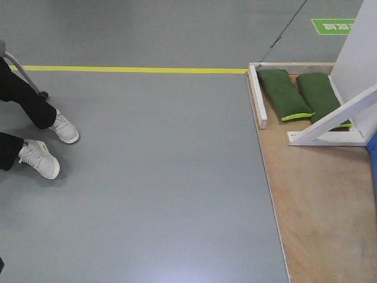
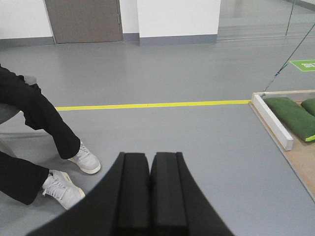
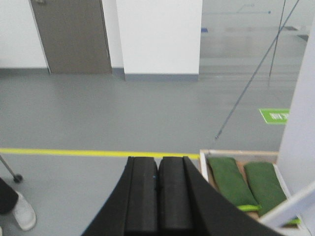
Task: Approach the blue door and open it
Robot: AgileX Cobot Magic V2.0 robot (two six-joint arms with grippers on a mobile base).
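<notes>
Only a narrow strip of the blue door (image 1: 373,162) shows, at the right edge of the front view, standing on the plywood base. Its handle, lock and latch plate are out of view. In the left wrist view, my left gripper (image 2: 150,158) is shut with its black pads pressed together and nothing between them; it is held over bare grey floor. In the right wrist view, my right gripper (image 3: 158,161) is also shut and empty. It points at the yellow floor line and the far left corner of the base.
A plywood base (image 1: 321,212) with a white wooden frame brace (image 1: 339,118), a white panel (image 1: 359,47) and two green sandbags (image 1: 284,93) fills the right. A seated person's legs and white sneakers (image 1: 40,159) are at the left. A yellow line (image 1: 135,69) crosses the floor.
</notes>
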